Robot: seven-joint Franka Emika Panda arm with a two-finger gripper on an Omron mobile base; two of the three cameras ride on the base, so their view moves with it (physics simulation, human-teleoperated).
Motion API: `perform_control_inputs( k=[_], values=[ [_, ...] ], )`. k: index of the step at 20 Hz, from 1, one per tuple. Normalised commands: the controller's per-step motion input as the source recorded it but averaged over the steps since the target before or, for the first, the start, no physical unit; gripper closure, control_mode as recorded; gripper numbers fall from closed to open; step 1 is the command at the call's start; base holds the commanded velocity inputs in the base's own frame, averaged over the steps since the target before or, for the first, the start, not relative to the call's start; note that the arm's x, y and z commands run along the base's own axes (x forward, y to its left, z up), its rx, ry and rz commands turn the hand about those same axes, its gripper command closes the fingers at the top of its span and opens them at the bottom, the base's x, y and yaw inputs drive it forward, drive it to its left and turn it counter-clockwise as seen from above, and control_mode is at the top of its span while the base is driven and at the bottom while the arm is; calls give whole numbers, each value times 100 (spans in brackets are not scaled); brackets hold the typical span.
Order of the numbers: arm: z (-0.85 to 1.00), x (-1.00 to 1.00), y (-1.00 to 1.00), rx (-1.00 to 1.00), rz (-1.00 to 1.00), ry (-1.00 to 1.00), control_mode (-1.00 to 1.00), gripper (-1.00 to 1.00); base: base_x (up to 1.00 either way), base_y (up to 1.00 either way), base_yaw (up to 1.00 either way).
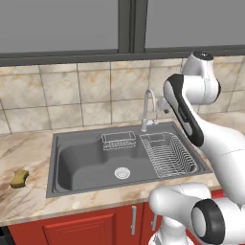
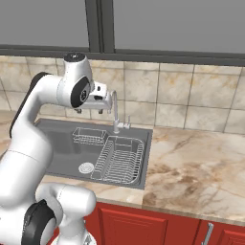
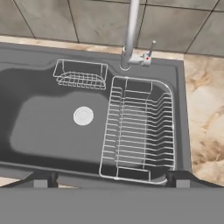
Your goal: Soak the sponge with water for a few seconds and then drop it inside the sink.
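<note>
Beige marble counter (image 1: 28, 148) runs below a tiled wall and a dark window, with red cabinet fronts (image 1: 95, 227) underneath.

Left base view: the sink (image 1: 76, 165) is set into the counter, its round silver drain (image 1: 122, 172) near the middle of the basin floor. A small wire basket (image 1: 117, 141) hangs at the rear wall of the basin, and a wire dish rack (image 1: 167, 154) occupies the right part. The curved silver faucet (image 1: 148, 110) stands behind the basin at the rear rim. The sponge (image 1: 19, 178) lies on the counter to the left of the sink, well apart from the basin rim. The white arm rises at the right, and its hand end sits beside the faucet, above the rack.

Right base view: the gripper (image 2: 106, 101) is raised above the sink (image 2: 57, 141), just beside the faucet (image 2: 115, 112). The dish rack (image 2: 120, 160) and drain (image 2: 86, 167) lie below it.

Hand view: the two dark fingertips (image 3: 43, 178) stand wide apart at the lower corners, with nothing between them. The camera looks down at the sink (image 3: 39, 131), the drain (image 3: 83, 116), the wire basket (image 3: 81, 74), the dish rack (image 3: 140, 131) and the faucet (image 3: 131, 35) base with its small lever.
</note>
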Motion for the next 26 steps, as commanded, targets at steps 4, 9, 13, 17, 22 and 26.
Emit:
perform_control_inputs(
  k=[4, 9, 13, 17, 22, 26],
  values=[
    [0, -17, -24, 0, 0, -12, -100, -100, 0, 0, 0],
    [0, -14, -20, 0, 0, -10, -100, -100, 0, 0, 0],
    [0, -9, -14, 0, 0, -9, -100, -100, 0, 0, 0],
    [0, -1, -34, 0, 0, -6, -100, -100, 0, 0, 0],
    [0, 0, -34, 0, 0, -2, -100, -100, 0, 0, 0],
    [0, 0, -24, 0, 0, -1, -100, -100, 0, 0, 0]
  ],
)
